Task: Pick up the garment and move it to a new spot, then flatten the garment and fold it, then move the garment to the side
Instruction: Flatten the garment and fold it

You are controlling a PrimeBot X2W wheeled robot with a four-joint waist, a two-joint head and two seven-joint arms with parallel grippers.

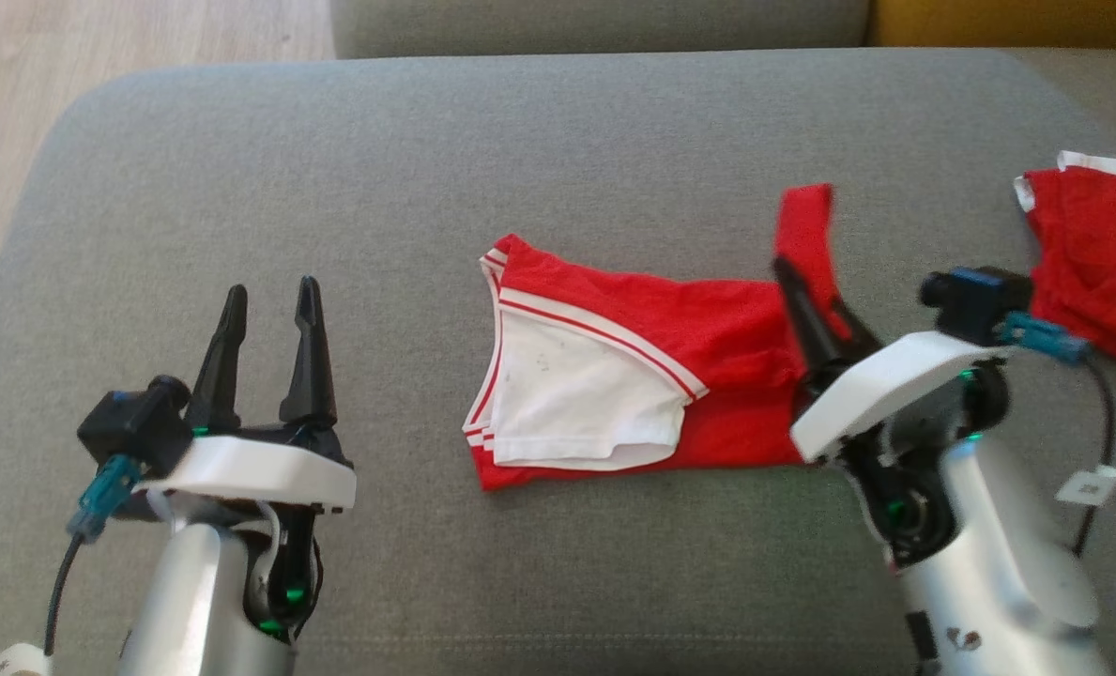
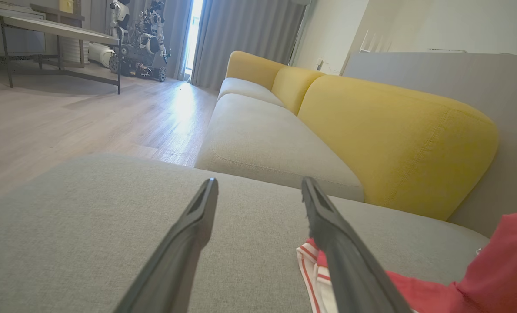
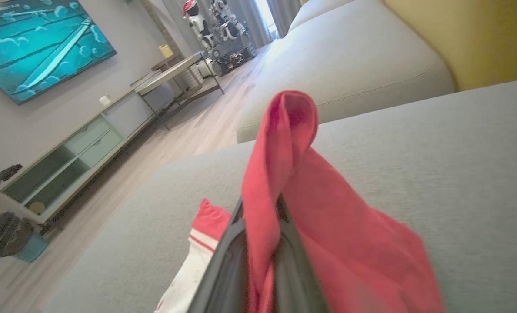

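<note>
Bearing garment [image 1: 670, 329] — grey cushion [image 1: 332, 169], wood floor [image 1: 98, 38]

Head overhead, wrists seemingly low, all sharing garment [image 1: 670, 319]

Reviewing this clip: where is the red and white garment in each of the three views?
Head view: garment mid-picture on the grey cushion, right end pinched by the right gripper.
Left wrist view: garment in the bottom right corner.
Right wrist view: garment in the centre, standing up from the bottom edge.
Shared landmark: the yellow backrest.
</note>
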